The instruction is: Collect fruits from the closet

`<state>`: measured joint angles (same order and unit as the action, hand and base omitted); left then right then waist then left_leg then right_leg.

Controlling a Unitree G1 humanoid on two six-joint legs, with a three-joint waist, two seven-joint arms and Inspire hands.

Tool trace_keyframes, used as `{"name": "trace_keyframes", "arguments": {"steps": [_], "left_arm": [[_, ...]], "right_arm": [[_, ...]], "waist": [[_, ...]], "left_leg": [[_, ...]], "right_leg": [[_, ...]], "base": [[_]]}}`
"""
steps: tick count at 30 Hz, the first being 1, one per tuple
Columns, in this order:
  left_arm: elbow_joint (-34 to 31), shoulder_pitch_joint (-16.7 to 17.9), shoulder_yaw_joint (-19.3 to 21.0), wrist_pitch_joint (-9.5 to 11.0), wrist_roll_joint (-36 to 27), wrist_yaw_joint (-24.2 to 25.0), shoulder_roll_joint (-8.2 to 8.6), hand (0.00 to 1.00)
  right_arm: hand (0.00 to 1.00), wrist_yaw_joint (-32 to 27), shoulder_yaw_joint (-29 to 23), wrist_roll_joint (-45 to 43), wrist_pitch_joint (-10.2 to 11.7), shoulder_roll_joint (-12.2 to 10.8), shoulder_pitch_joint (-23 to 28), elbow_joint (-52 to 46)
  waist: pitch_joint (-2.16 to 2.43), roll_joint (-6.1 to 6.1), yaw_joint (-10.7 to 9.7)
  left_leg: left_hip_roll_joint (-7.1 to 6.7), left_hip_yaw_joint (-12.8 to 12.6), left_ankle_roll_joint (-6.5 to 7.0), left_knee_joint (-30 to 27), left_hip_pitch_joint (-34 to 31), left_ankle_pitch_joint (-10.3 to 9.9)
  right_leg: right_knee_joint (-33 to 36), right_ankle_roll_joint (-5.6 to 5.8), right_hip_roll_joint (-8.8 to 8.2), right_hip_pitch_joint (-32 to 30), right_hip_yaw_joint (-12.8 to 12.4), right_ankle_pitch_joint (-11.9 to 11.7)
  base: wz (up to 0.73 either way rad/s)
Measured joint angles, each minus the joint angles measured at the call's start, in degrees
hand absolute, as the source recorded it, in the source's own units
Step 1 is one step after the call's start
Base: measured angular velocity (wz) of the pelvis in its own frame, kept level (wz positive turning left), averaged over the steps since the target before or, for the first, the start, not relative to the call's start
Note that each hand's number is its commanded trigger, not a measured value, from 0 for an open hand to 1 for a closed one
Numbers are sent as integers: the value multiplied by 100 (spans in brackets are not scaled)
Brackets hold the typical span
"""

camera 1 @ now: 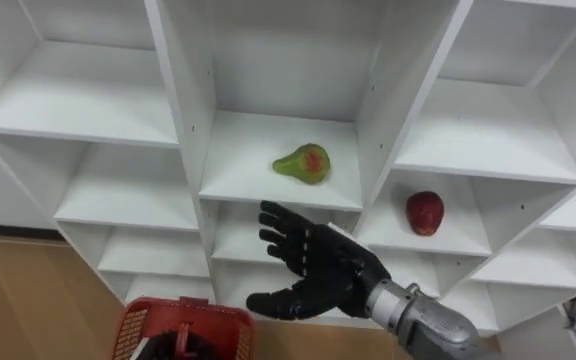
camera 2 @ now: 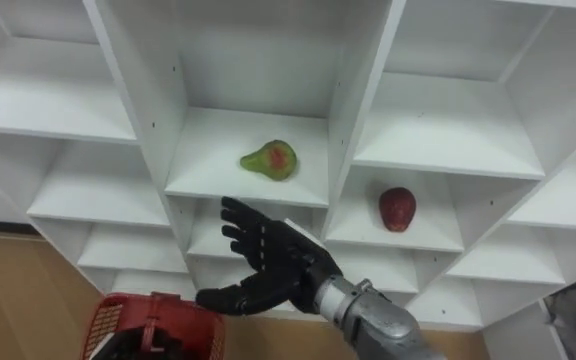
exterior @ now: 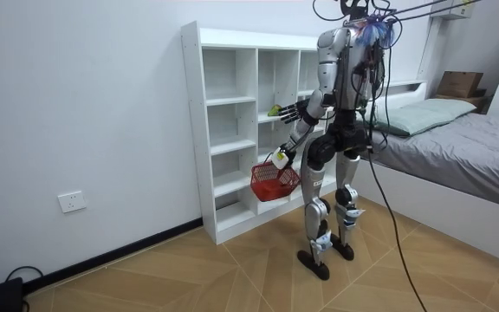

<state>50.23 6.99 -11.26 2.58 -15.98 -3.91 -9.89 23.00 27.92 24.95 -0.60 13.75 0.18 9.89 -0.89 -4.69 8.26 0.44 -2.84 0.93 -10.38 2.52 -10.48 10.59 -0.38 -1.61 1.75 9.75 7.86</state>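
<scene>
A green pear with a red blush (camera 1: 303, 163) lies on a middle shelf of the white closet (camera 1: 183, 95). A red apple (camera 1: 424, 212) sits one compartment to the right and a little lower. My right hand (camera 1: 313, 265) is open, fingers spread, in front of and just below the pear's shelf, apart from the fruit. A red basket (camera 1: 153, 318) hangs low at the left, and my left hand (exterior: 281, 157) is curled round its handle. In the room view I stand upright facing the closet (exterior: 232, 130), right hand (exterior: 291, 112) raised towards the pear (exterior: 274, 110).
The other compartments around the fruit hold nothing. A bed (exterior: 466, 147) stands behind me at the room view's right. The floor (exterior: 189, 277) is wood, and a wall socket (exterior: 72, 202) is low at the room view's left.
</scene>
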Motion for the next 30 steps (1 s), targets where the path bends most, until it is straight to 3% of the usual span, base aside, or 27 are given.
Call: {"name": "trace_keyframes", "arguments": {"steps": [7,10,14,20,30], "left_arm": [[97,45,224,46,257,77,-57,100],[138,47,268,46,531,73,-84,100],[144,44,381,49,781,85,-84,100],[413,32,501,51,823,81,-101,100],[390,44,785,53,1258,77,-114,100]], "right_arm": [[0,-29,-20,-997,41,138,-76,-749],[0,-48,-22,-1296,45,177,-222,-981],[0,-50,-58,-1431,52,178,-354,-1104],[0,-141,-218,-1671,53,189,-385,-1321],[0,-763,-541,-2623,146,147,-823,-1434]], "waist": [[38,-108,159],[13,-174,188],[13,-227,207],[-16,-275,308],[-32,-337,309]], "left_leg": [[0,-10,2,1,39,-2],[1,-11,2,7,33,-1],[3,-7,2,5,50,-1],[8,3,2,73,156,-3],[4,147,-10,15,108,-16]], "right_leg": [[-3,-1,2,43,-23,0],[-1,-4,3,45,-29,-4],[-1,-5,4,54,-20,-4],[1,-4,11,134,-8,-5],[-10,-4,6,188,129,-5]], "base": [[-1],[0],[0],[0],[7]]}}
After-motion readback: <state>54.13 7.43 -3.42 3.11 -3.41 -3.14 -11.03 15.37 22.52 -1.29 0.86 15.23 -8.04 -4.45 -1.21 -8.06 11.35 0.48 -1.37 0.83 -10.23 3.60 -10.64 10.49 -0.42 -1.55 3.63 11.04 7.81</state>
